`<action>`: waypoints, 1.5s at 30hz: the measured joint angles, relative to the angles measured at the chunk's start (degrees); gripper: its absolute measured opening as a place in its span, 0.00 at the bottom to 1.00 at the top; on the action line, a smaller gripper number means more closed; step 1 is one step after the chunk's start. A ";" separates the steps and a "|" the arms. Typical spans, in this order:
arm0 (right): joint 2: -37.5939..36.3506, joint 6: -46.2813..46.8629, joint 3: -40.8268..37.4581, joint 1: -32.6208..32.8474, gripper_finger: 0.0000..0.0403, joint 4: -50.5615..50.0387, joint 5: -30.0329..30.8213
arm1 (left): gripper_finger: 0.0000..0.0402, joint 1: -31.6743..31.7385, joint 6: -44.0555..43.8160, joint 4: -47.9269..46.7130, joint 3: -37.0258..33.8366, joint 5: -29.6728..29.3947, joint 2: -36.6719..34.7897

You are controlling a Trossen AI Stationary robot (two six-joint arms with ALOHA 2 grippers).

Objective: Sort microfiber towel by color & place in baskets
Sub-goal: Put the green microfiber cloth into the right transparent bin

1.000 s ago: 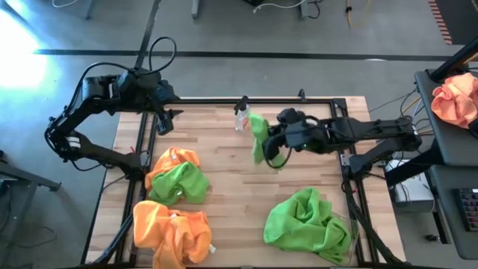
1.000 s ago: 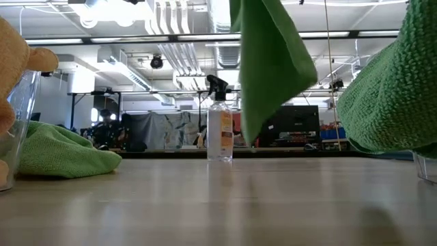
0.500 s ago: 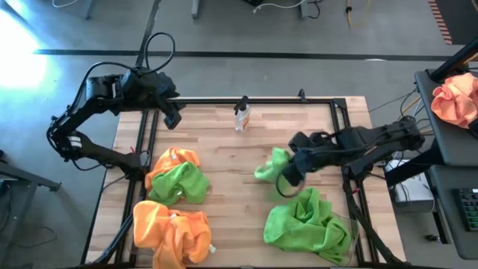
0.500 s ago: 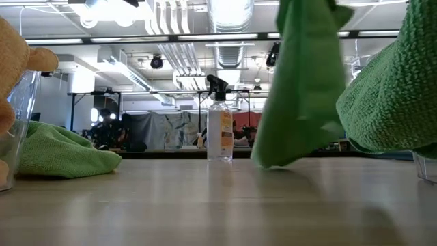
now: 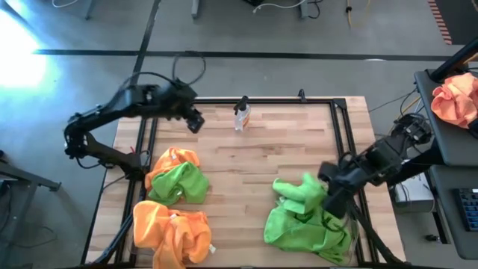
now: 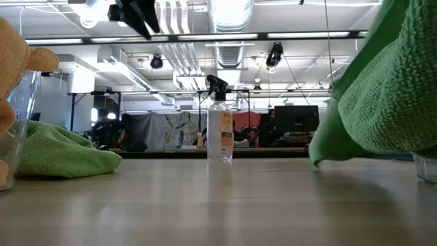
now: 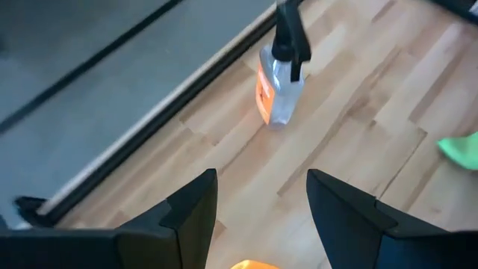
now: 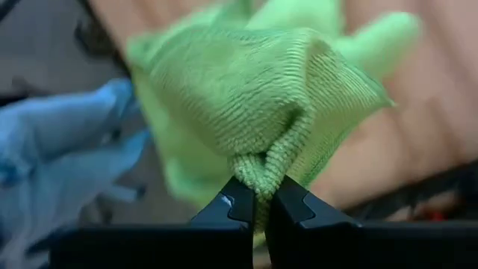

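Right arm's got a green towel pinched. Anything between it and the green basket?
Nothing visible. The right gripper, jaws shut on the green towel, is already at the rim of the basket heaped with green towels; no object lies between.

Room looked like a big workshop: grey concrete floor [image 5: 314, 33] with a dark stripe across it, white ceiling ducts [image 6: 229, 17] and strip lights [image 6: 300, 35] overhead, dark monitors [image 6: 293, 123] along the back.
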 joint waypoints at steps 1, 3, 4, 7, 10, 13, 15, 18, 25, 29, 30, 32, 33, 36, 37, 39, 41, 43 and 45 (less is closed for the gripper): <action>0.07 1.05 0.00 1.05 0.02 0.00 -1.92 | 0.47 0.00 -0.89 1.65 -1.99 0.10 0.16; 0.58 2.68 0.00 3.07 0.02 0.00 -5.79 | 0.47 -0.01 -2.82 5.56 -6.00 0.13 0.41; 0.92 3.65 0.00 4.07 0.02 0.00 -7.55 | 0.47 -0.08 -3.93 7.34 -7.80 0.14 0.52; 2.18 6.46 0.00 7.15 0.02 0.36 -11.51 | 0.47 -0.38 -6.04 13.22 -11.96 0.13 0.49; 3.42 7.77 0.00 10.26 0.02 2.79 -15.48 | 0.47 -0.44 -6.12 18.51 -13.75 0.16 -0.09; 4.48 8.23 0.00 12.99 0.02 10.06 -18.70 | 0.47 -0.42 -6.01 20.81 -13.50 0.13 -0.19; 5.18 8.63 0.00 14.38 0.02 16.13 -19.52 | 0.47 -0.42 -5.99 21.00 -12.57 0.13 -0.19; 6.30 10.13 0.05 15.50 0.02 22.43 -19.49 | 0.47 -0.68 -5.96 21.09 -11.10 0.13 -0.21; 10.38 10.36 0.06 16.58 0.02 13.80 -19.11 | 0.47 -1.95 -5.11 21.05 -7.63 0.16 -0.23; 13.29 9.49 0.06 16.52 0.02 6.92 -19.09 | 0.47 -2.54 -4.64 21.28 -6.41 0.16 -0.23; 13.93 8.75 0.04 16.49 0.02 6.15 -19.09 | 0.47 -2.67 -4.59 21.30 -6.20 0.16 -0.23; 15.13 6.99 0.04 16.52 0.02 5.73 -19.09 | 0.47 -2.81 -4.59 21.47 -6.06 0.16 -0.23; 15.47 6.19 0.04 16.49 0.02 5.75 -19.09 | 0.47 -2.99 -4.61 21.54 -6.02 0.16 -0.23; 16.75 3.41 0.04 16.49 0.03 5.79 -19.11 | 0.47 -3.61 -4.81 21.58 -6.02 0.16 -0.23; 17.24 2.51 0.04 16.49 0.03 5.83 -19.10 | 0.47 -3.92 -4.83 21.56 -6.02 0.16 -0.21; 17.96 1.26 0.04 16.36 0.06 5.93 -19.09 | 0.47 -4.54 -4.85 21.58 -6.02 0.16 -0.21; 18.49 0.33 0.04 16.36 0.09 6.04 -19.08 | 0.47 -5.15 -4.84 21.58 -6.02 0.18 -0.21; 19.00 -0.23 0.04 16.34 0.14 6.03 -19.08 | 0.47 -5.50 -4.83 21.56 -6.02 0.18 -0.21; 19.46 -1.41 0.04 16.23 0.20 6.05 -19.06 | 0.47 -5.73 -4.83 21.56 -6.02 0.18 -0.21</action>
